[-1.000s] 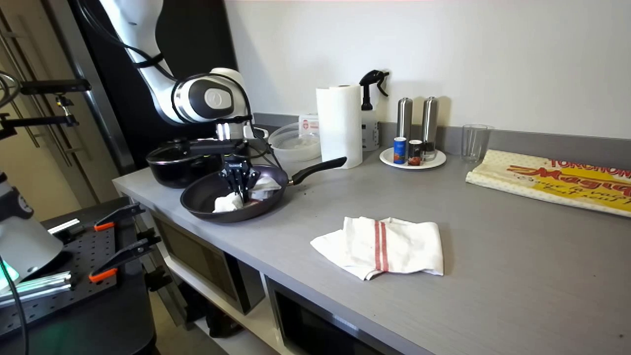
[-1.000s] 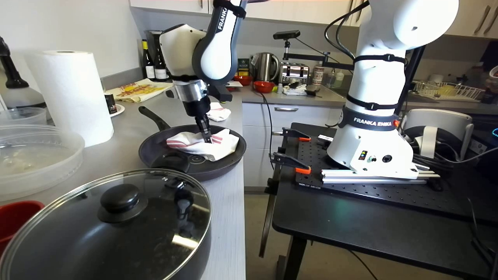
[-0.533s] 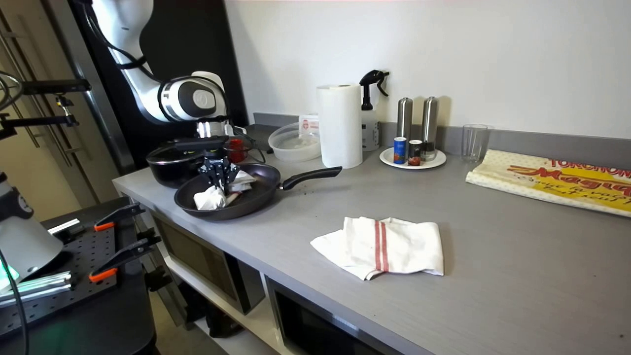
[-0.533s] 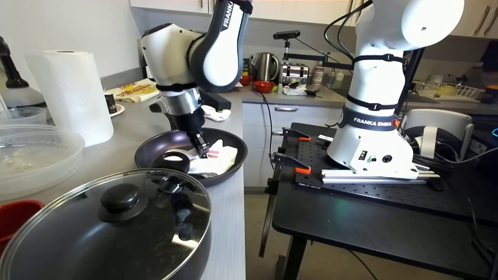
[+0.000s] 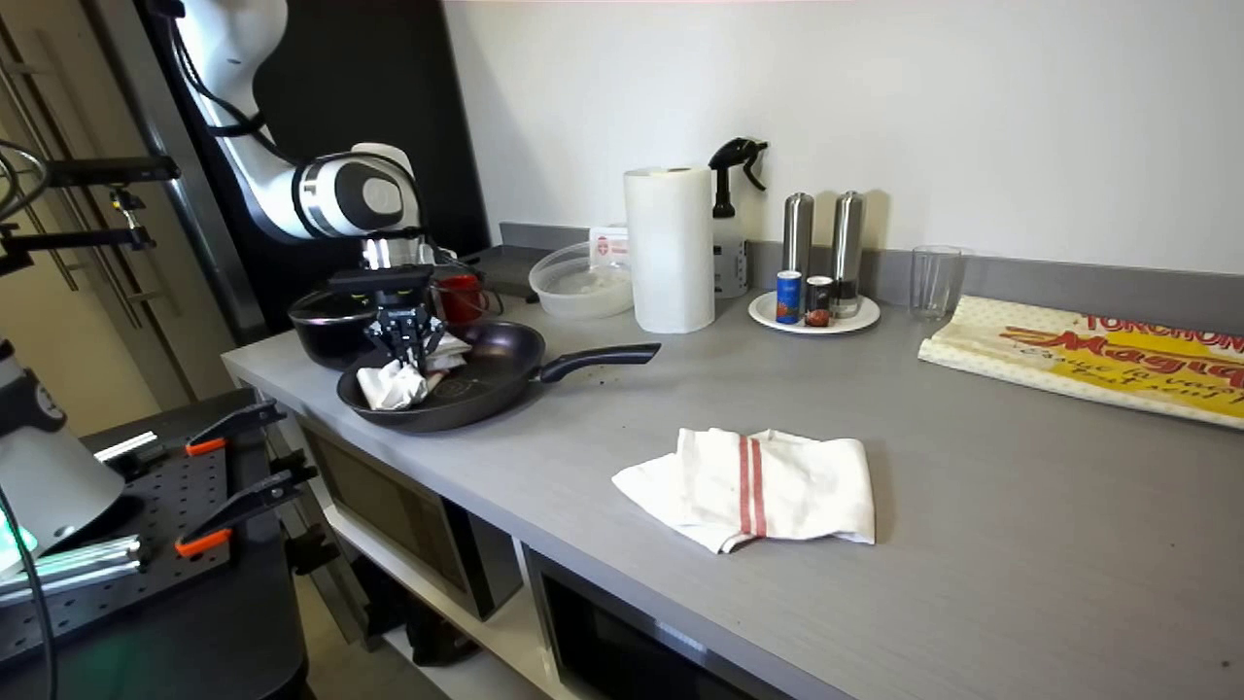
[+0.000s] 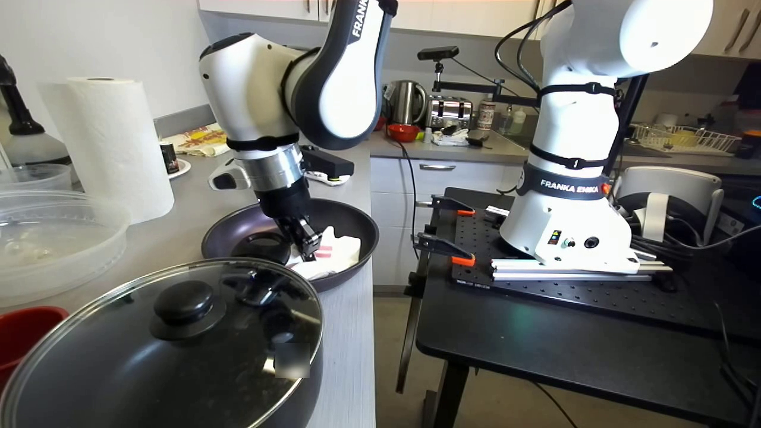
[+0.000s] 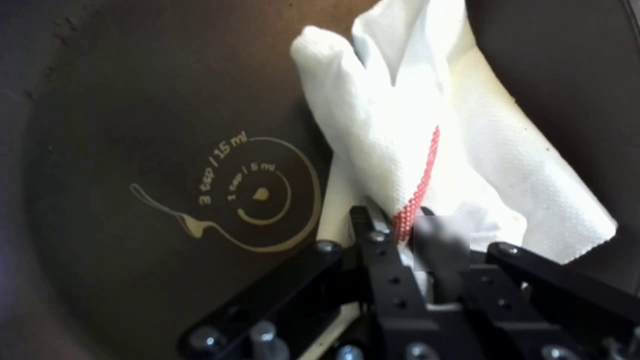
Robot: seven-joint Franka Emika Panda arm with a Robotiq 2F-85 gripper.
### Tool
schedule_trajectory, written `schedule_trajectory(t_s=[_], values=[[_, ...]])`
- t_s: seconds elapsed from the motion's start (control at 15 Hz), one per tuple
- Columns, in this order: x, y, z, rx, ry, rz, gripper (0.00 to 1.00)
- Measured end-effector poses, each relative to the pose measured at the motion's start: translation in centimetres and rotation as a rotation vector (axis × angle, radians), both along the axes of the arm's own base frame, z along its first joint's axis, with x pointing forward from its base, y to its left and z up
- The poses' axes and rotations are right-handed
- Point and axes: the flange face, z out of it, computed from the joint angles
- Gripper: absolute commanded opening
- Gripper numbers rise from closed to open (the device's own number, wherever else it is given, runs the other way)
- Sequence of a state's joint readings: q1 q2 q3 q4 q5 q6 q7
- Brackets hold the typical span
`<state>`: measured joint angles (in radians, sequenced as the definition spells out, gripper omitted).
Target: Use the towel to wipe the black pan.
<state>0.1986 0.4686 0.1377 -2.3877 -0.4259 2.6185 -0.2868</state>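
The black pan (image 5: 496,374) rests on the counter, its handle pointing away from the pot; it shows in an exterior view (image 6: 351,217) too. In the wrist view the pan's floor (image 7: 125,100) has printed measuring rings. A white towel with red stripes (image 7: 390,115) lies bunched inside the pan, also seen in both exterior views (image 5: 387,387) (image 6: 342,255). My gripper (image 7: 395,217) points down into the pan, its fingers shut on a fold of the towel. It is near the pot-side part of the pan (image 5: 416,369) (image 6: 309,255).
A lidded black pot (image 6: 178,368) stands close beside the pan. A plastic tub (image 5: 583,287), a red cup (image 5: 461,297) and a paper roll (image 5: 671,253) stand behind. A second striped towel (image 5: 797,486) lies on the counter near its front edge (image 5: 544,506).
My gripper has moved with the towel across the pan toward the pot. The pan has shifted slightly the same way, its handle with it.
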Motion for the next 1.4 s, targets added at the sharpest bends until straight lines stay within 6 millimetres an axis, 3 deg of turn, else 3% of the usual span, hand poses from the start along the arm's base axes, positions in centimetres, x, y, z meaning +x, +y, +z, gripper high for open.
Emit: schedule_trajectory(t_s=[0.33,0.73,0.93,1.13,1.4], values=[[0.5,-1.5,0.0,-0.009,-0.004,-0.047,0.03],[3.0,-9.6,0.4,-0.061,-0.062,-0.284,0.03],[3.8,-12.2,0.8,-0.098,-0.129,-0.394,0.03],[4.3,-12.9,1.3,-0.145,-0.217,-0.472,0.03],[4.2,-11.5,1.3,-0.193,-0.294,-0.496,0.03]])
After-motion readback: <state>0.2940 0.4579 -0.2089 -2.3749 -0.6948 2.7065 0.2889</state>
